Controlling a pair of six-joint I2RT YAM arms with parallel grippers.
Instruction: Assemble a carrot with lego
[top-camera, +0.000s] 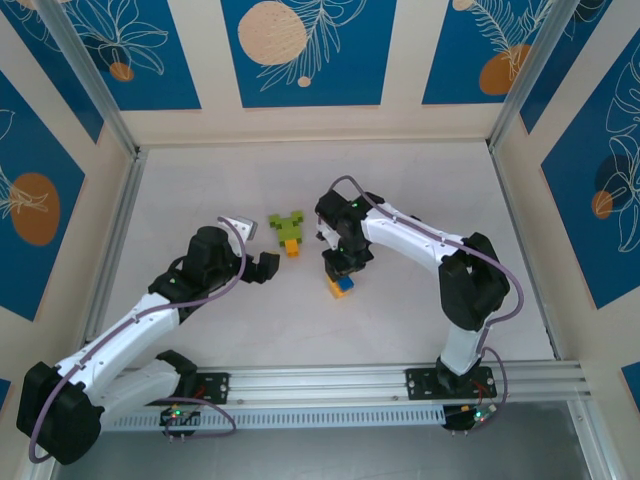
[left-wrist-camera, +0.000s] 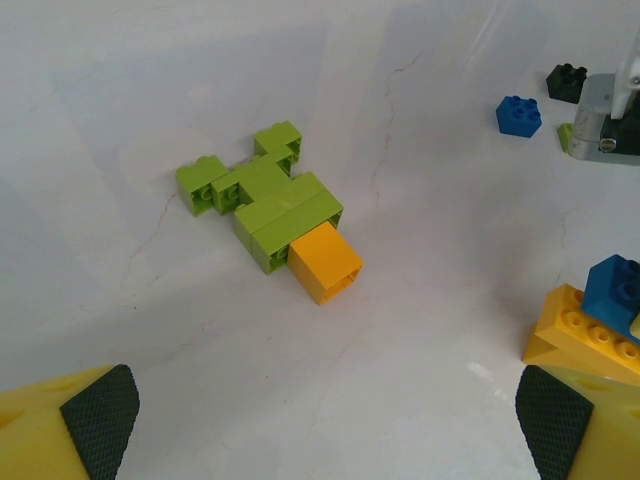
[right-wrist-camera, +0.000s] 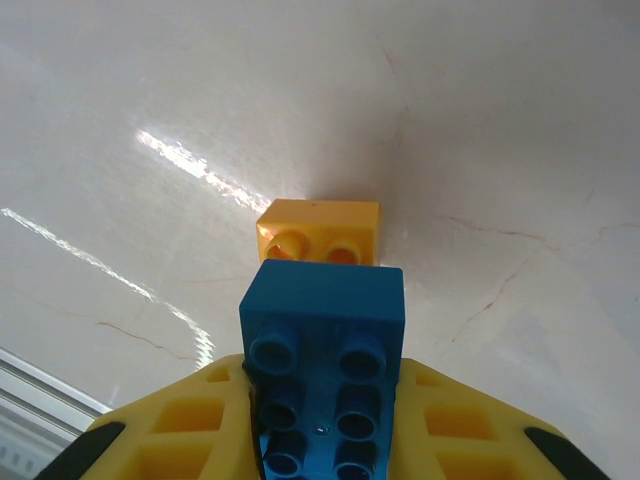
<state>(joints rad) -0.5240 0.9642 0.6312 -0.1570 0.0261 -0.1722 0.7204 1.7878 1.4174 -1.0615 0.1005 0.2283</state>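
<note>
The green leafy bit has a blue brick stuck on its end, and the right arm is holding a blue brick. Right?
Not quite. The brick on the end of the green leafy bit is orange, not blue, as the left wrist view shows. The right arm does hold a blue brick.

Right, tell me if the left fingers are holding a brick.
No: the left fingers stand wide apart with bare table between them.

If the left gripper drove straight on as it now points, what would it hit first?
Likely the orange brick at the near end of the green cluster, centred ahead of the open left gripper; depth is unclear.
</note>
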